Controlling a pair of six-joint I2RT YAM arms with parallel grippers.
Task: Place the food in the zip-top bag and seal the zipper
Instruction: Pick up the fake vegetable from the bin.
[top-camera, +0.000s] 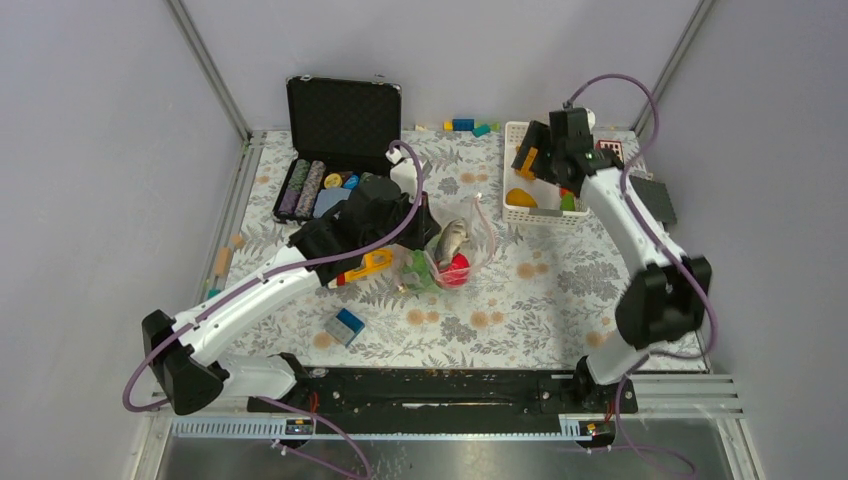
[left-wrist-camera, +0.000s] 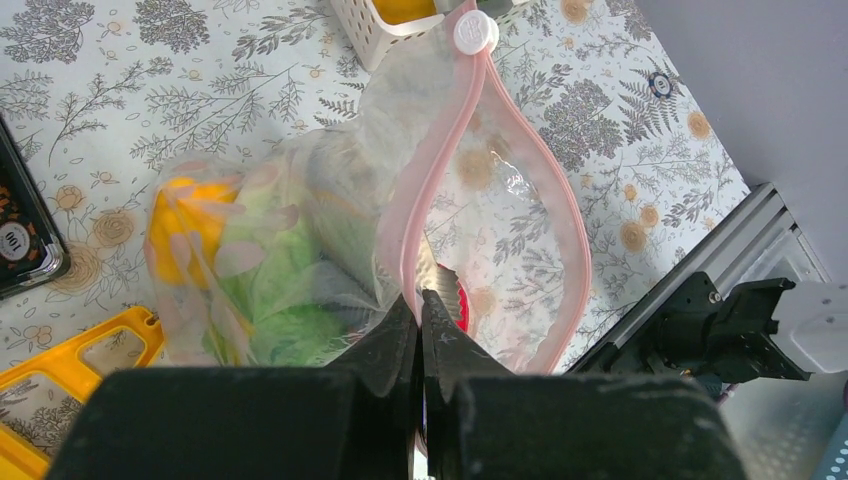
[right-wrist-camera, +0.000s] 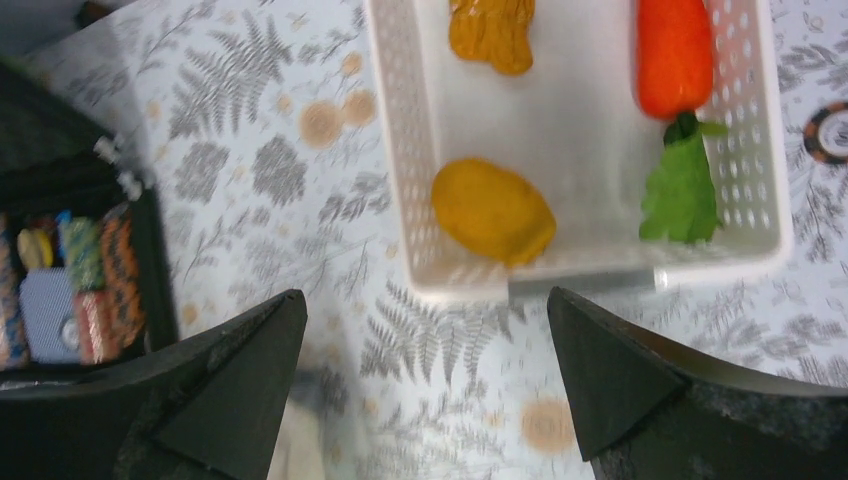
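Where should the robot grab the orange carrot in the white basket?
Pinch the carrot across its orange middle, coming from straight above. It lies flat and long in the basket, whose walls block sideways approaches. The open right tool hovers nearby.

The left arm (top-camera: 255, 295) extended from its base at the near left corner, forward and to the right, and reached high over the middle of the tabletop (top-camera: 520, 300). The left tool (left-wrist-camera: 420, 305) was closed: its fingers (left-wrist-camera: 385, 345) met at the tips with no visible gap, pinching the pink rim of the zip-top bag (left-wrist-camera: 425, 200). The right arm (top-camera: 625, 215) rose from its base at the near right, with the elbow folded at the right side and the forearm reaching forward and left over the far right of the tabletop. The right tool (right-wrist-camera: 425, 295) pointed downward, with its fingers (right-wrist-camera: 235, 385) spread wide and nothing held between them.
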